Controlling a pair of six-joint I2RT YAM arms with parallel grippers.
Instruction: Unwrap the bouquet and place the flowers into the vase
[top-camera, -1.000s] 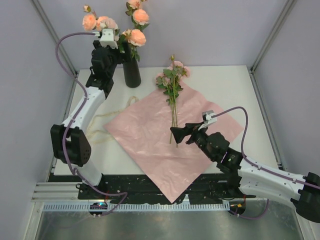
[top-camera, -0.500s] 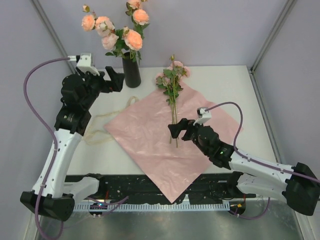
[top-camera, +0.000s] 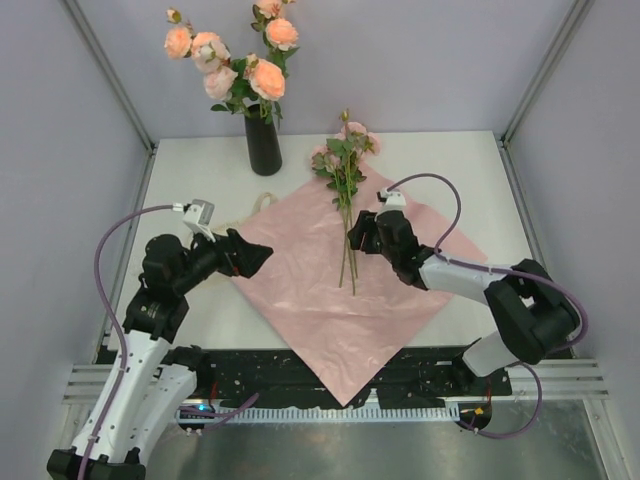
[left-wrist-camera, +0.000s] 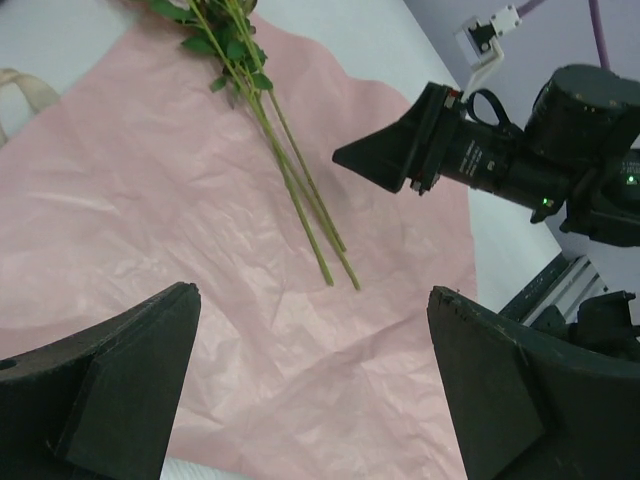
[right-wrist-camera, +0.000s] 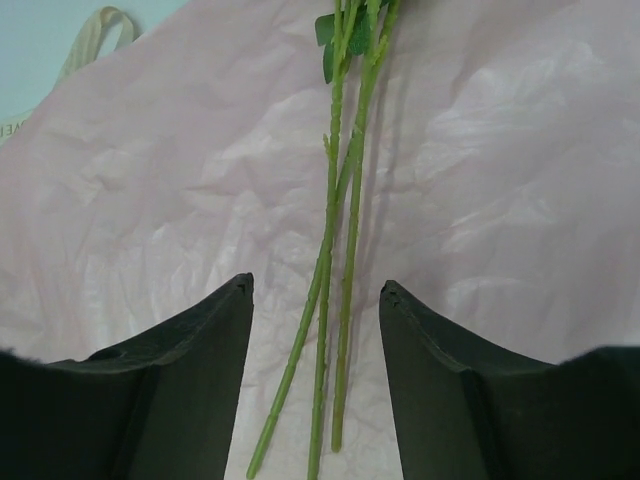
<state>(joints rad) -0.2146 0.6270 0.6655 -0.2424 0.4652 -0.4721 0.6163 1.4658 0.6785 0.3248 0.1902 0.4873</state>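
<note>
My left hand: my black two-finger left gripper (top-camera: 262, 255) hangs over the left edge of the sheet. Its jaws are spread as wide as they go and nothing is between them.
My right hand: my black right gripper (top-camera: 358, 238) sits low over the loose stems. Its fingers (right-wrist-camera: 190, 350) are partly apart and straddle the stems, one on each side, with a gap to each. I am not gripping anything.
Loose flowers: a small bunch of peach-pink roses with green leaves on long thin stems (top-camera: 342, 165) lies flat on the sheet, heads toward the far edge of the table and cut ends toward me. In my right wrist view the green stems (right-wrist-camera: 330, 250) run straight between my fingers.
Wrapping: the crinkled pale pink paper sheet (top-camera: 300, 290) is spread open like a diamond on the white table (top-camera: 450, 170).
Ribbon: the cream ribbon (right-wrist-camera: 100, 14) lies untied beside the sheet's far-left edge.
Vase: the tall narrow black cylinder vase (top-camera: 263, 148) stands upright at the far left of the table, off the sheet. It holds several peach-pink roses (top-camera: 268, 78) with leaves.
</note>
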